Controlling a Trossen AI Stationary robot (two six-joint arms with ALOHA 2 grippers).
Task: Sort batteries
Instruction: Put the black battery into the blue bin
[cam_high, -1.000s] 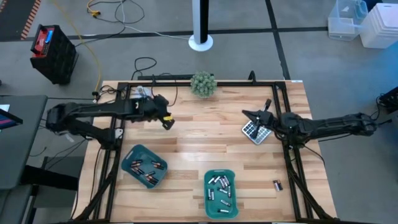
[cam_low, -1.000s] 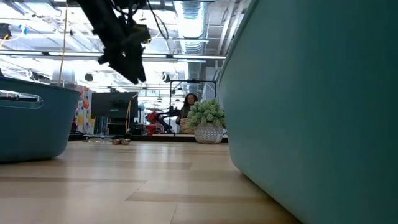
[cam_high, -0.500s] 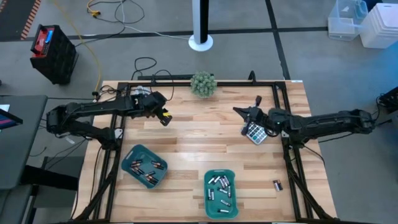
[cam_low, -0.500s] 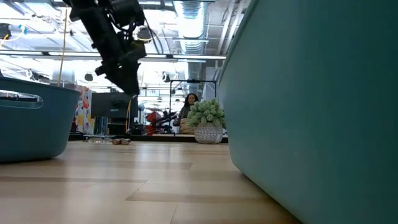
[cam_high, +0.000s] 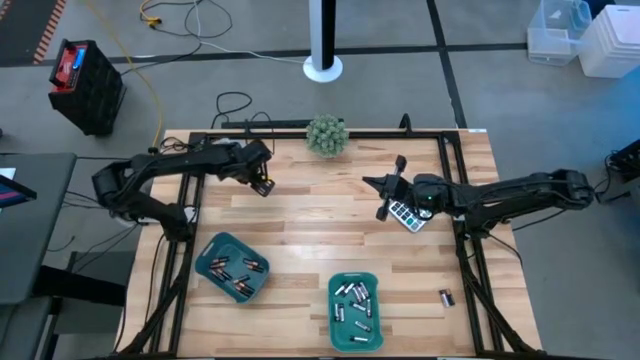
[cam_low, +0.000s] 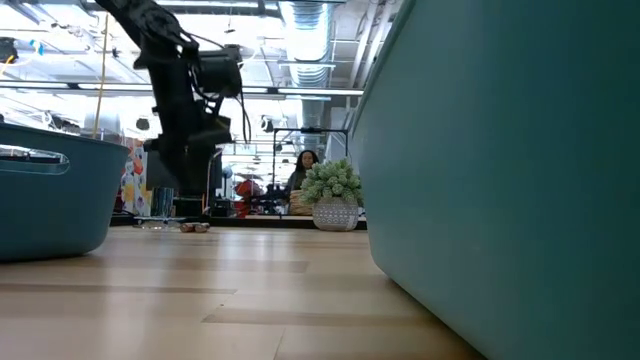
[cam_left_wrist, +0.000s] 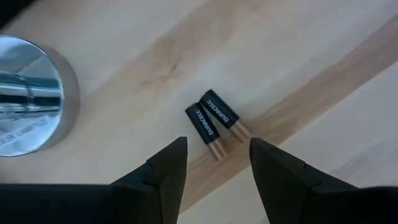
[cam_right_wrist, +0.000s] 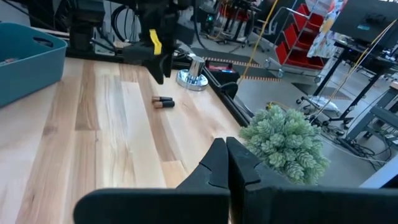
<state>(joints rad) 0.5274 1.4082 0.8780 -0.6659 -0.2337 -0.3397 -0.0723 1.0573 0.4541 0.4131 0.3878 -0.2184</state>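
Over at the far left corner of the desk the left claw hangs with its fingers spread apart and nothing between them, pointing down at two dark batteries with coppery ends that lie side by side, touching, on the bare wood just beside a shiny round metal foot. From the right arm's camera that same pair shows as a small dark shape near the metal foot, with the left claw just above them. The right claw is pinched fully closed and holds nothing; it hovers near the middle of the desk's right half, just beside the grey calculator, with a small potted plant at the far edge of the desk between the two arms. Nearer the front, a teal tray on the left holds several dark cells, and a second teal tray nearer the middle holds silvery-white ones. Two more dark batteries lie side by side on the wood by the front right edge, well apart from both trays.
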